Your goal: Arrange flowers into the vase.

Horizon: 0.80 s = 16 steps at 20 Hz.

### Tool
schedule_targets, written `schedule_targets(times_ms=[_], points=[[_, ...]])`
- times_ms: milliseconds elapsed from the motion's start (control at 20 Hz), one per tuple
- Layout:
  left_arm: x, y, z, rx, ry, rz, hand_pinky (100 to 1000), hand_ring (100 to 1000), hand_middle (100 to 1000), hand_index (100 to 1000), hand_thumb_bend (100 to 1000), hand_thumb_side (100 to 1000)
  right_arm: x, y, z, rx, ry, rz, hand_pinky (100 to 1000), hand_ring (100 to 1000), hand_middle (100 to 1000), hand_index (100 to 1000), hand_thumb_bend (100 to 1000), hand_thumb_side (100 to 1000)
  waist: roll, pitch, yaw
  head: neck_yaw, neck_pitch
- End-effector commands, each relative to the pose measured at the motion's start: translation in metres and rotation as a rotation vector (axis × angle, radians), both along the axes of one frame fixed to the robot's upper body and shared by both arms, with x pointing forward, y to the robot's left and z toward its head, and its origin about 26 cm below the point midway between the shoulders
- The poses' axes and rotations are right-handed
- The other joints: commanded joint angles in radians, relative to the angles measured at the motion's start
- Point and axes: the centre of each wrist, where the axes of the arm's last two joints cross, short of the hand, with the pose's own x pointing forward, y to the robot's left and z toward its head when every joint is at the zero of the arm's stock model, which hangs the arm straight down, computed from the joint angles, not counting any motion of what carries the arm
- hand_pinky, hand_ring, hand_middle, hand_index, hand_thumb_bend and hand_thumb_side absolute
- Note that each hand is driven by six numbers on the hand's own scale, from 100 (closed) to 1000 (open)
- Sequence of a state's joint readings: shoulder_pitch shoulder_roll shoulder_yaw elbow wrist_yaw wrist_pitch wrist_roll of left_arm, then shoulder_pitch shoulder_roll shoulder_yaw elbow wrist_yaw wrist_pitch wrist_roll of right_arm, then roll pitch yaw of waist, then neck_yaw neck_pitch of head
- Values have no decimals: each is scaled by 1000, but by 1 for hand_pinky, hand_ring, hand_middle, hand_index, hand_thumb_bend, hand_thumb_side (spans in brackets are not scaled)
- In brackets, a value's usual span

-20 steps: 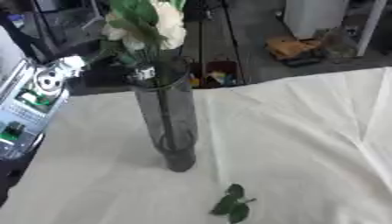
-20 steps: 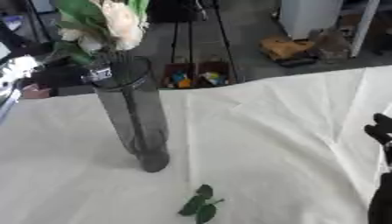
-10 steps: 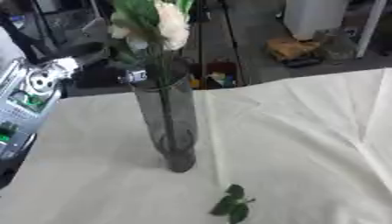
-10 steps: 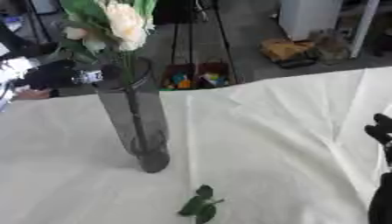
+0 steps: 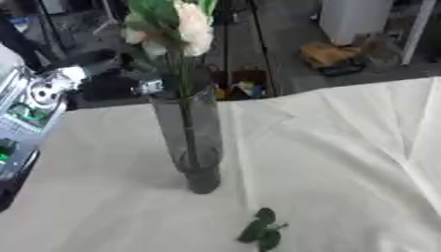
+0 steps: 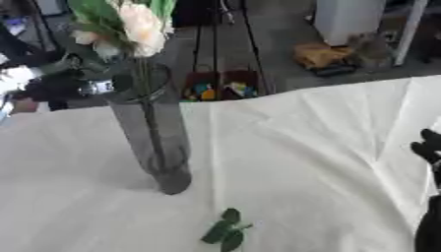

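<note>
Nowhere any readable writing. Left hand (image 6: 60, 83) is open beside the flowers (image 5: 176, 24) in the vase (image 5: 191, 142); right hand's (image 6: 428, 147) fingers unclear.

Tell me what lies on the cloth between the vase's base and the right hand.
In the right eye view, only bare white cloth lies between the vase and the right hand; the leaf sprig sits nearer, off that line.

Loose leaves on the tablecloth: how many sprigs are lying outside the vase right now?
1. A small green leaf sprig lies on the white cloth, in front of the vase and slightly to its right, not touching it. None others show; the vase could hide some.
</note>
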<state>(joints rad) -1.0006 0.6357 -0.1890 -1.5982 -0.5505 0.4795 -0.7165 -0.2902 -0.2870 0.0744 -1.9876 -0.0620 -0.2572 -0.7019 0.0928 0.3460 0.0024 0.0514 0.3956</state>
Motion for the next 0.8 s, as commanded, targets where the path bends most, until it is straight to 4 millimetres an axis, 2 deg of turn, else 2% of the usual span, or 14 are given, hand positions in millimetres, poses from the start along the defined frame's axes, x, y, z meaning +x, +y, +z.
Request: schedule_targets(times_ms=[50, 150, 250, 350, 450, 600, 750, 800], points=[[-15, 13, 21, -19, -63, 16, 1000, 982, 960, 1000, 583, 1000, -1, -3, 6, -9, -22, -5, 699, 726, 497, 766, 100, 1000, -7, -23, 6, -2, 7], [-27, 16, 30, -60, -140, 14, 1000, 965, 934, 946, 459, 1000, -1, -4, 7, -8, -26, -7, 699, 726, 497, 766, 100, 1000, -10, -21, 10, -5, 10], [-45, 18, 38, -115, -272, 29, 1000, 934, 904, 951, 361, 1000, -1, -4, 7, -8, -30, -10, 700, 726, 497, 766, 100, 1000, -13, -19, 14, -12, 16], [-67, 17, 42, -189, -433, 47, 1000, 899, 878, 954, 319, 1000, -1, -4, 8, -5, -36, -14, 699, 726, 498, 766, 100, 1000, -19, -16, 18, -22, 27], [-87, 12, 39, -286, -586, 53, 976, 871, 855, 946, 359, 1000, 0, -5, 9, -2, -46, -18, 699, 726, 498, 766, 100, 1000, -26, -13, 23, -33, 38], [-90, 8, 27, -448, -740, 17, 954, 855, 838, 936, 332, 1000, 0, -5, 11, 3, -59, -20, 698, 726, 498, 766, 100, 1000, -35, -9, 27, -37, 44], [-89, 6, 20, -532, -773, -7, 954, 855, 838, 936, 332, 1000, 0, -5, 11, 3, -62, -20, 698, 726, 498, 766, 100, 1000, -36, -8, 27, -37, 44], [-89, 5, 19, -547, -777, -11, 858, 822, 824, 937, 266, 1000, 0, -5, 12, 2, -66, -22, 692, 723, 501, 764, 100, 1000, -38, -9, 26, -34, 46]])
